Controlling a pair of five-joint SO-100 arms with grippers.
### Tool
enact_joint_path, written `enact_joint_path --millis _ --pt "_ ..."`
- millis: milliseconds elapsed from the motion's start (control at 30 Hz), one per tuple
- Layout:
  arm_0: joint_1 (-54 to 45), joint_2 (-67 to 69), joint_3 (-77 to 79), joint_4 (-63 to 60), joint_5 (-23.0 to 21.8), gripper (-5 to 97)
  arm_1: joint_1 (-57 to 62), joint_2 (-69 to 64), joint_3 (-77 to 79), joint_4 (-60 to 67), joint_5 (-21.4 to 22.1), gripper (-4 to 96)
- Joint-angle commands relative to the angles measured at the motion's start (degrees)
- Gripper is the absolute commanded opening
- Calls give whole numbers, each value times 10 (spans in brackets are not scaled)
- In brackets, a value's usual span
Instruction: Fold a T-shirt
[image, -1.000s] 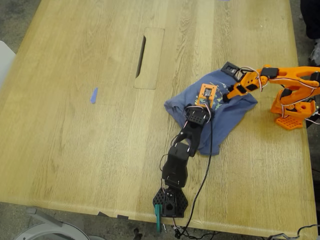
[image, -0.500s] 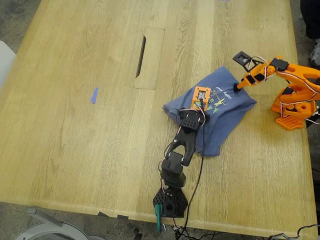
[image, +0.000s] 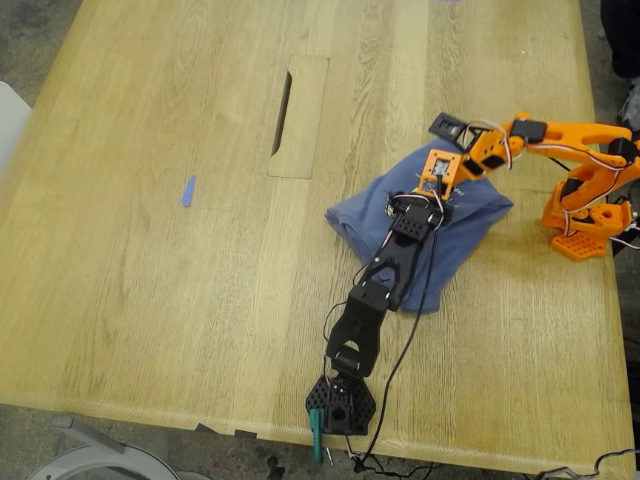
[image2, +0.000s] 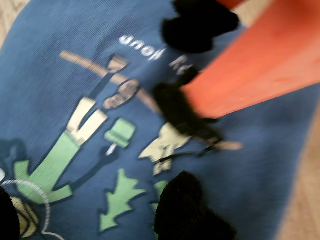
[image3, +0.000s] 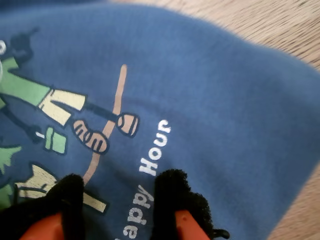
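The slate-blue T-shirt lies bunched on the wooden table, toward the exterior view's right, its chest print facing up. The black arm reaches across it, and my first gripper hovers over the print, open with only flat cloth between its dark fingers. From the exterior view's right the orange arm brings my second gripper down on the same print. Its black padded fingertips stand apart on the fabric, open. Those pads also show close ahead of my first gripper.
A small blue tape strip lies toward the exterior view's left. A long slot cuts the table near the middle. The orange base is at the exterior view's right edge, the black base at the near edge, trailing a cable.
The orange arm lifted off the shirt, then came back down onto the print. The black arm stretched farther across the shirt toward the orange arm.
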Motion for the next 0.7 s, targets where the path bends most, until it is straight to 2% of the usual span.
enact_joint_path --millis 0,300,667 --pt "-32 58 71 -45 -6 449 11 17 35 -29 1 216" --pt "-92 197 281 -80 -3 452 101 119 146 -22 -9 211" --pt "-156 337 302 -18 -2 463 207 223 143 47 -13 196"
